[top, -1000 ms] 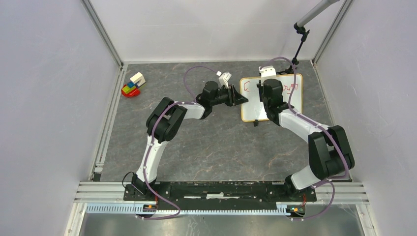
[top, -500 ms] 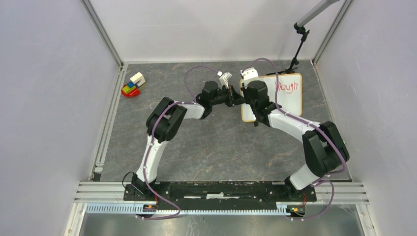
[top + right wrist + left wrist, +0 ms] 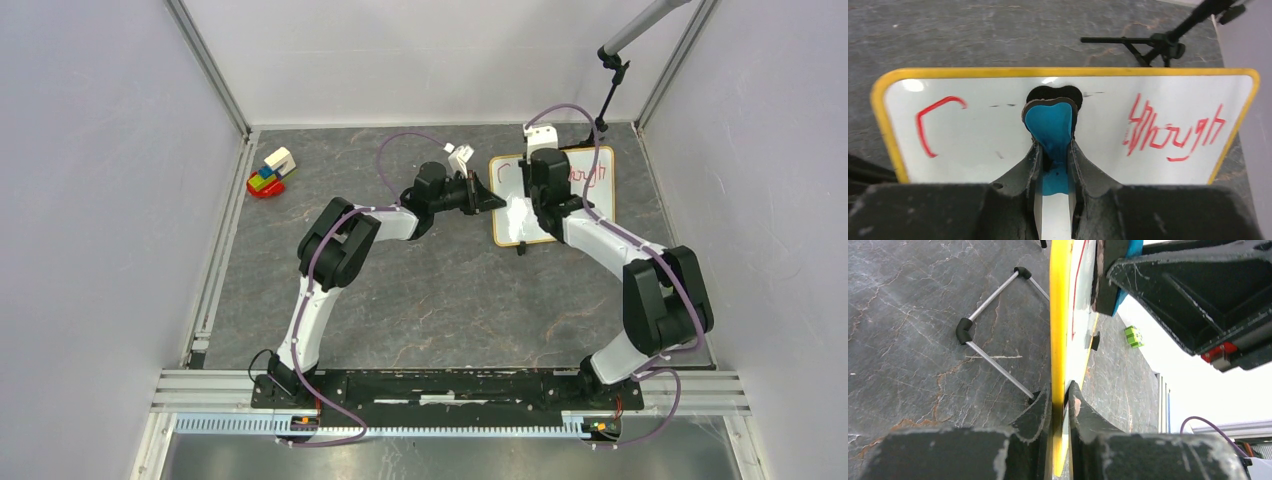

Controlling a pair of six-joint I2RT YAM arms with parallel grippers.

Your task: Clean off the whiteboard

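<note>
Steadiness comes from the left gripper [image 3: 1060, 392] clamped on the whiteboard's [image 3: 988, 135] yellow edge, so the right gripper [image 3: 1053, 150], pinching the blue eraser [image 3: 1050, 125] against it, can scrub the red marks [image 3: 1173, 131].

The whiteboard [image 3: 1098, 165] — red "C", and roughly "though".

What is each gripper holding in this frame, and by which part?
The left gripper pinches the whiteboard by its yellow-framed edge; the right gripper clamps the blue eraser across its sides.
</note>
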